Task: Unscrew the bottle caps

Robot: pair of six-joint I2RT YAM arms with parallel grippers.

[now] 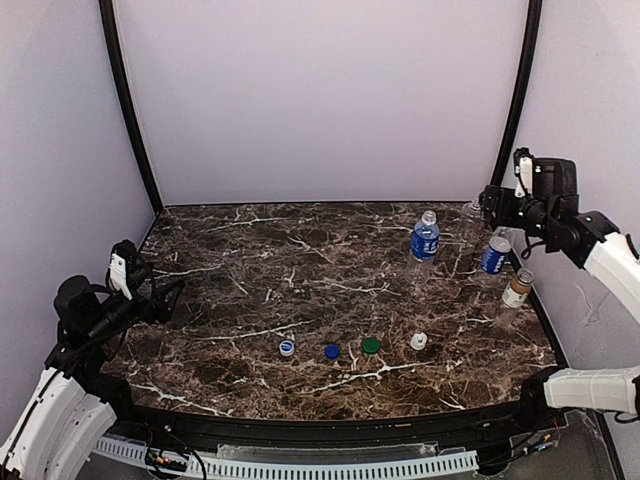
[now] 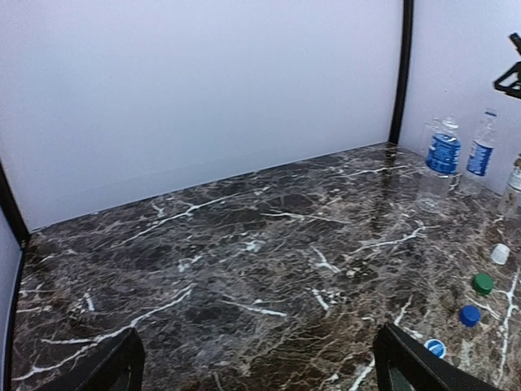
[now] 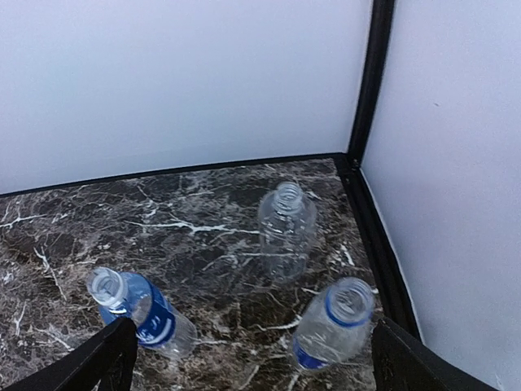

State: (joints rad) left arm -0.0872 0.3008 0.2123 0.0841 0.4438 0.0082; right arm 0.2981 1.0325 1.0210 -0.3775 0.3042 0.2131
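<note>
Left gripper point(image 2: 256, 371): held above the left edge of the table point(image 1: 250, 260); fingers are spread wide, nothing is gripped.
Caps: four are laid in a row near the front middle, each apart from the next, well apart from the bottles.
Ringed cap point(image 1: 287, 348): white with a blue ring, leftmost.
Blue cap point(image 1: 331, 351): plain dark blue.
Green cap point(image 1: 371, 345): plain green.
White cap point(image 1: 418, 341): plain white, rightmost.
Left blue bottle point(image 3: 142, 314): clear, upright, uncapped, wrapped in a blue label; white marks are seen on it but cannot be read.
Clear bottle point(image 3: 286, 228): no label, upright, mouth open, set nearest the back right corner.
Right blue bottle point(image 3: 334, 326): clear, uncapped, a blue ring at the neck; label writing too small to read.
Brown bottle point(image 1: 516, 290): brown contents, white label, placed by the right edge; print unreadable.
Right gripper point(image 3: 252, 362): held above the three clear bottles; fingers are parted, nothing is pinched.
</note>
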